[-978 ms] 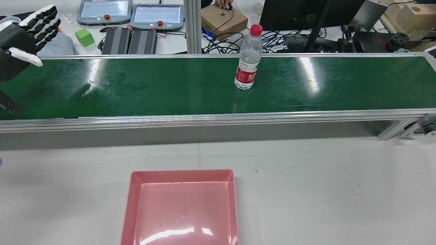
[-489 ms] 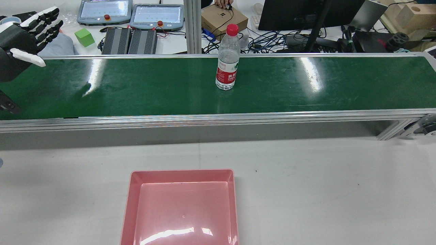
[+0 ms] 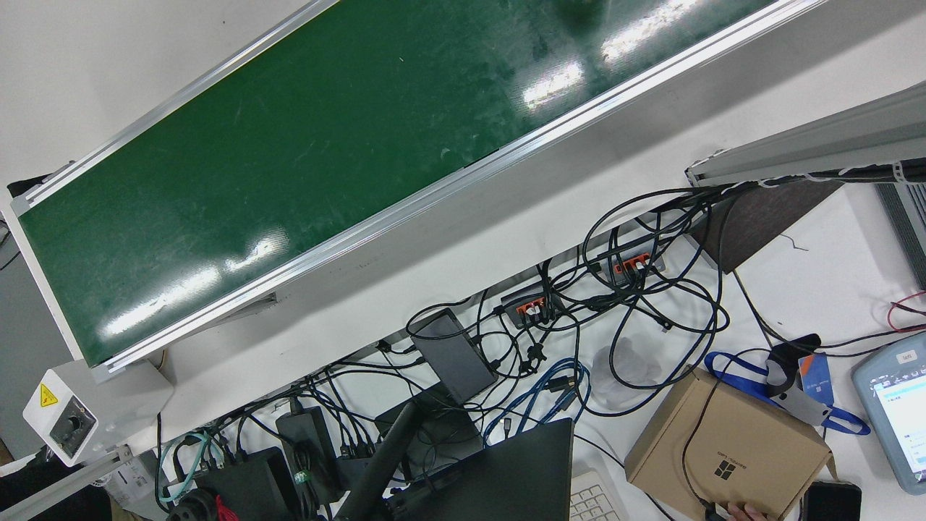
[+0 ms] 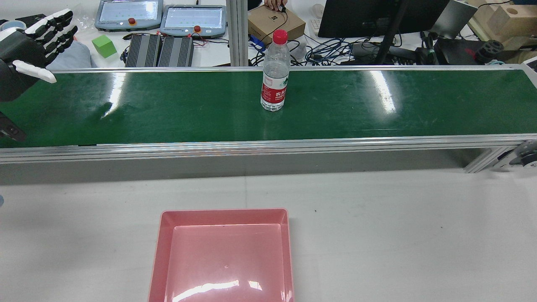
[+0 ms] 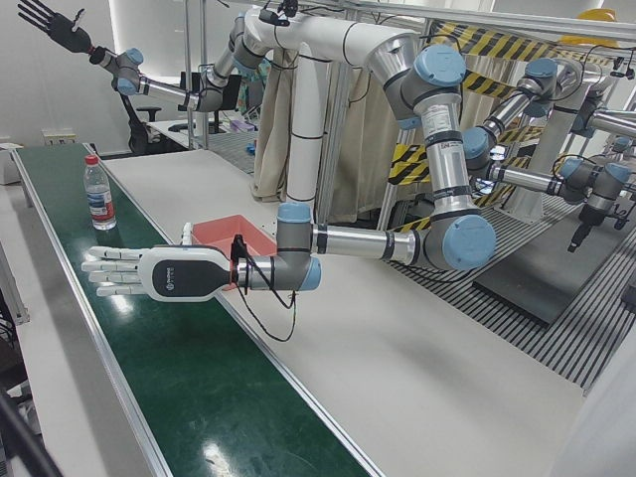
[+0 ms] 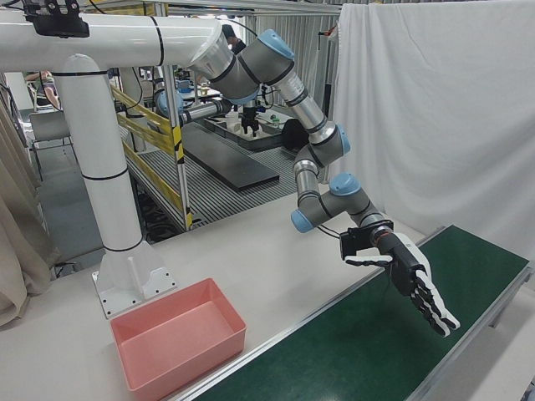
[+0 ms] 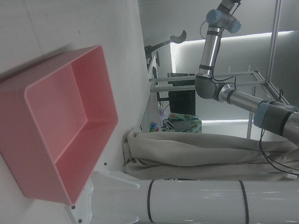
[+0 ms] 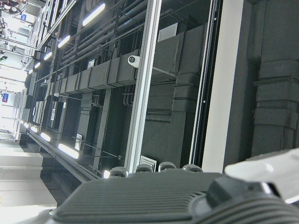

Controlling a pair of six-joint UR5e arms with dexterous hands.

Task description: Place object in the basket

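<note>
Midway along the belt [image 4: 377, 109]: bottle [image 4: 275, 71], upright, long axis vertical. Well off to the right of the left hand [image 4: 29, 46], nearer of the two, flat-open and empty over the belt's end. Right hand [image 5: 45, 18] raised high, splayed, empty. Basket [image 4: 224, 212] unfilled.

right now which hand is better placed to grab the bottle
Left. The left hand hovers open over the belt's end, nearer the bottle; the right hand is raised high, far off.
</note>
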